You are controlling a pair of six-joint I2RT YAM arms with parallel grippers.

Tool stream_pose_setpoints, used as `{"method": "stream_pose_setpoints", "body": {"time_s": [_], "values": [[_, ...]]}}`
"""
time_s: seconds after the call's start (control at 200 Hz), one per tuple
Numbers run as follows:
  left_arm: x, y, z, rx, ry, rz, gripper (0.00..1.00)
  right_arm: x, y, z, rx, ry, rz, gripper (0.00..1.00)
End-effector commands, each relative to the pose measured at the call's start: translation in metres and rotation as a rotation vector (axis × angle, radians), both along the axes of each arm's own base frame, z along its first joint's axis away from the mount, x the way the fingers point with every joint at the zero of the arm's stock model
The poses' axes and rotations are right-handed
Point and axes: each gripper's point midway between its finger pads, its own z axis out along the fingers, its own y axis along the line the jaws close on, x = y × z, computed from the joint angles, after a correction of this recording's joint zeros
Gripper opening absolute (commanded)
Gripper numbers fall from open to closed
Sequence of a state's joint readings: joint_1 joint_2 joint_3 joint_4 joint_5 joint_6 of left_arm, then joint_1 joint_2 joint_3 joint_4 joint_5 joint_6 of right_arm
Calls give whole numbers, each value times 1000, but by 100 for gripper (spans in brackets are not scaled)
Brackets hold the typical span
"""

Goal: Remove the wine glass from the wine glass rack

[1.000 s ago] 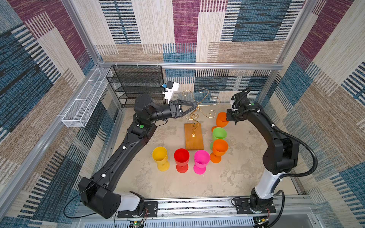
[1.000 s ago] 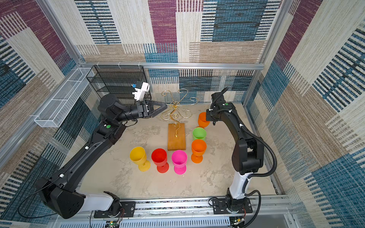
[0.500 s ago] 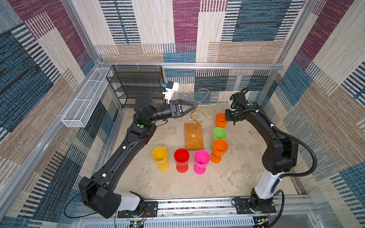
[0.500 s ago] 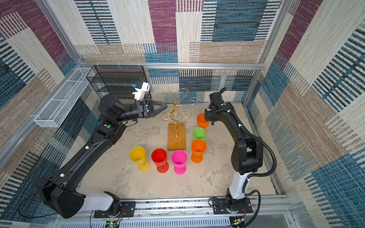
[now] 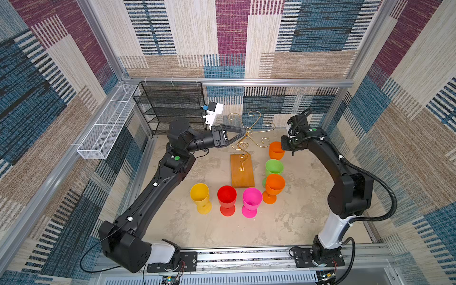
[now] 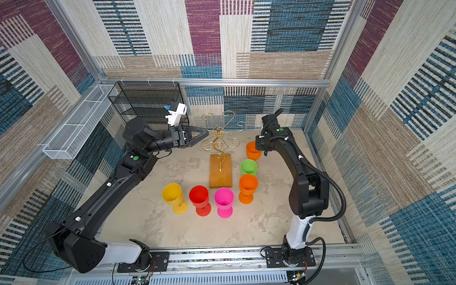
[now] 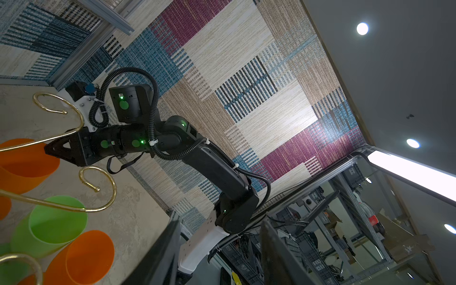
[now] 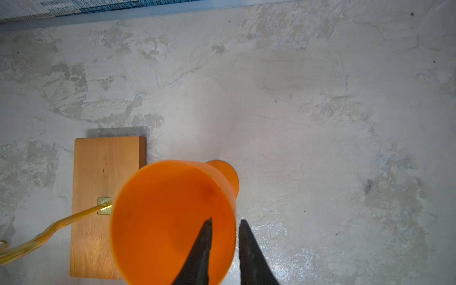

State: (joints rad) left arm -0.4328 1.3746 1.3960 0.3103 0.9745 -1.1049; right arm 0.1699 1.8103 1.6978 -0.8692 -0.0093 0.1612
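Note:
The wine glass rack [image 5: 249,133] [image 6: 218,138] is thin gold wire on a wooden base [image 5: 242,172] [image 8: 103,172], and no glass hangs from its scroll arms [image 7: 98,187]. An orange wine glass [image 5: 275,150] [image 6: 253,151] [image 8: 167,217] stands upright on the table to the right of the rack. My right gripper [image 5: 283,145] [image 8: 225,219] is above it, astride its rim, with one finger inside the bowl and one outside, slightly apart. My left gripper [image 5: 243,134] [image 7: 221,222] is open beside the rack's top, with nothing between its fingers.
Several more glasses stand upright round the base: green [image 5: 274,167], orange [image 5: 275,185], pink [image 5: 251,198], red [image 5: 227,197] and yellow [image 5: 199,195]. A black mesh shelf [image 5: 172,106] stands at the back left. A white wire basket [image 5: 108,123] hangs on the left wall.
My right gripper's jaws have parted at the rim of the orange glass, which stays standing on the table. The left arm has not moved.

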Motion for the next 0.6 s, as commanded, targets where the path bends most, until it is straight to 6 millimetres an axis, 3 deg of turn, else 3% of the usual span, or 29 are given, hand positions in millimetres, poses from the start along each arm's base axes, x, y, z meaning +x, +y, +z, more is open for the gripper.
{"method": "stream_pose_setpoints", "body": {"time_s": [0.0,0.225,0.34,0.466,0.596], "values": [[-3,2,7,-15,-41,-3,55,-1,6,16,45,-42,10,26],[1,7,6,6,-48,24,55,-5,13,60,110,-164,32,30],[6,23,10,52,-92,97,57,-17,9,98,121,-263,18,31],[24,68,5,217,-164,340,61,-37,-9,128,93,-375,-35,31],[53,136,-31,589,-217,738,64,-69,-31,165,51,-610,-89,34]]}}
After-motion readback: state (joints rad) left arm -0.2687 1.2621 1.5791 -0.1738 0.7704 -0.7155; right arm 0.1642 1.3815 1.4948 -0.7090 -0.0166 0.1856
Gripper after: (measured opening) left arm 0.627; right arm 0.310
